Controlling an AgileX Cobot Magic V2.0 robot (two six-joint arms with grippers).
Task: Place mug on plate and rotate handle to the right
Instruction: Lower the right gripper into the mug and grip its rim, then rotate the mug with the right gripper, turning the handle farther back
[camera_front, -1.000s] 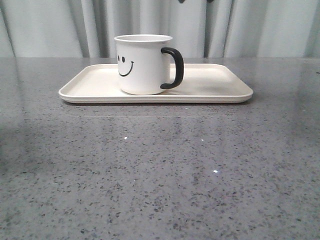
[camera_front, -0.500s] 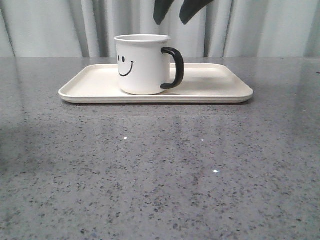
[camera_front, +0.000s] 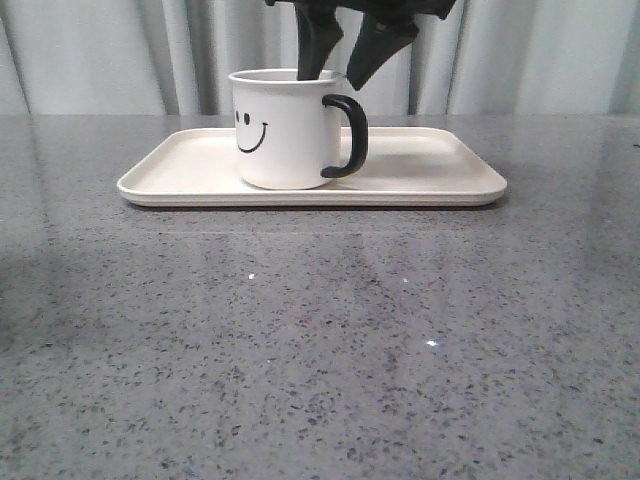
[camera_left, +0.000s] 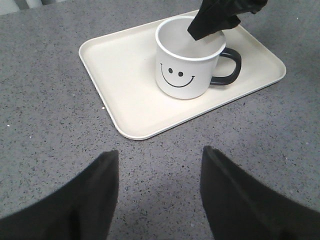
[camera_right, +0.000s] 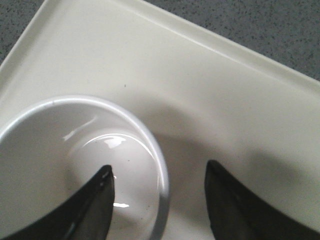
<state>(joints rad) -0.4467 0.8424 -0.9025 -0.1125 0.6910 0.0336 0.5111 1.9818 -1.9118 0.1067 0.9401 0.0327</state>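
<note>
Your mug (camera_front: 285, 130) is already standing upright on the plate (camera_front: 420, 180), which lies toward the far edge of the tabletop (camera_front: 320, 340), roughly mid-width. Handle (camera_front: 347, 136) already points to the robot's right in the front view, so placement looks done; what's in hand reads as the rotate/adjust step.

Right gripper (camera_front: 340, 45) hangs over the mug w/ jaws spread, straddling the rim on the handle side: one finger inside the mug, the other outside. No pinch yet. Left gripper (camera_left: 160, 195) is spread too, holding nothing, nearer the front edge, well apart from the plate.

Next move, probably: close on the wall, turn gently, don't tip.

Mug: white, glossy, thin rolled rim, slick walls. Handle: glossy black loop. Plate: matte cream, low rim, rounded corners. Tabletop: polished grey speckled stone, so the plate may slide.
</note>
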